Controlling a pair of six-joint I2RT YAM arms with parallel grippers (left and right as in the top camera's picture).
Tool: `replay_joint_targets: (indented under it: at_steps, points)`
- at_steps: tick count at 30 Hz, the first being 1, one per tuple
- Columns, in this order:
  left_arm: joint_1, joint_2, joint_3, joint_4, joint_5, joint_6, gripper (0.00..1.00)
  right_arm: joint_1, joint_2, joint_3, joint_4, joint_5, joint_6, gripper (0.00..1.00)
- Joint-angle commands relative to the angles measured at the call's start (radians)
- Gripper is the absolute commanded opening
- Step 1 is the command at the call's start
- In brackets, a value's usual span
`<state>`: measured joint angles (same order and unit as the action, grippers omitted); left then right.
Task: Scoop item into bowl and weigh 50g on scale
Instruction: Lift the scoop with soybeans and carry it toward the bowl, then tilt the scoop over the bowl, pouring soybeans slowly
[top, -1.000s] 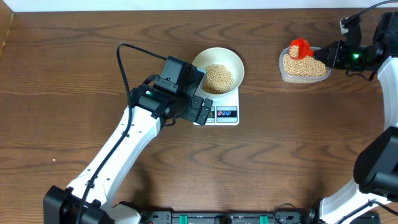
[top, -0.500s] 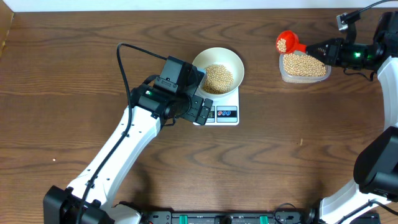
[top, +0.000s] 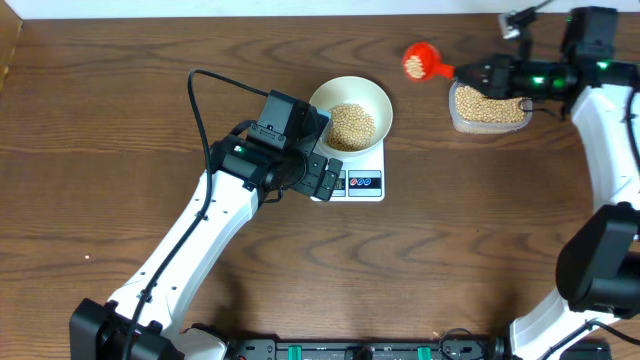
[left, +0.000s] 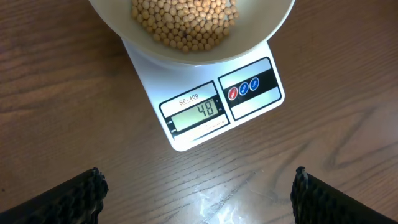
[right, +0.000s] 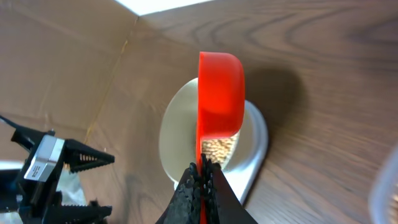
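The white bowl (top: 372, 97) stands on the white scale (top: 363, 184) and holds a heap of tan beans (top: 351, 125). In the left wrist view the scale (left: 205, 124) shows 48 on its display, below the bowl (left: 258, 43) and its beans (left: 186, 18). My left gripper (top: 322, 180) hovers open at the scale's front left; its fingers (left: 84, 193) stand wide apart over bare wood. My right gripper (top: 468, 71) is shut on the handle of a red scoop (top: 419, 61) carrying beans, in the air between tub and bowl. From the right wrist, the scoop (right: 221, 93) hangs before the bowl (right: 177, 134).
A clear plastic tub (top: 489, 108) full of beans sits at the back right, under my right arm. A black cable loops from the left arm across the table. The table's far edge runs along the top of the overhead view.
My right gripper has lifted the red scoop with beans out of the tub and carried it left toward the bowl. The left arm has stayed still.
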<state>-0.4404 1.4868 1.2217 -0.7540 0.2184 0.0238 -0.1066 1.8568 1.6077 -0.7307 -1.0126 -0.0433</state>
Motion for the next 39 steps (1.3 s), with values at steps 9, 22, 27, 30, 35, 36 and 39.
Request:
replay_joint_targets:
  at_steps: [9, 22, 27, 30, 35, 36, 39]
  points:
    - [0.002, 0.01, -0.01, -0.001, -0.01, 0.002, 0.97, 0.16, -0.021, -0.003, 0.005, 0.074, -0.123, 0.01]
    - [0.002, 0.01, -0.01, 0.0, -0.01, 0.002, 0.96, 0.235, -0.021, -0.003, 0.002, 0.15, -0.22, 0.01]
    - [0.002, 0.01, -0.01, -0.001, -0.01, 0.002, 0.96, 0.261, -0.021, -0.003, 0.002, 0.201, -0.225, 0.01]
    - [0.002, 0.01, -0.01, -0.001, -0.01, 0.002, 0.97, 0.264, -0.021, -0.003, 0.002, 0.207, -0.227, 0.01]
    - [0.002, 0.01, -0.01, 0.0, -0.01, 0.002, 0.96, 0.264, -0.021, -0.003, 0.001, 0.229, -0.227, 0.02]
    - [0.002, 0.01, -0.01, 0.0, -0.01, 0.002, 0.96, 0.264, -0.021, -0.003, 0.0, 0.229, -0.229, 0.01]
    - [0.002, 0.01, -0.01, -0.001, -0.01, 0.002, 0.96, 0.268, -0.021, -0.003, -0.007, 0.229, -0.27, 0.01]
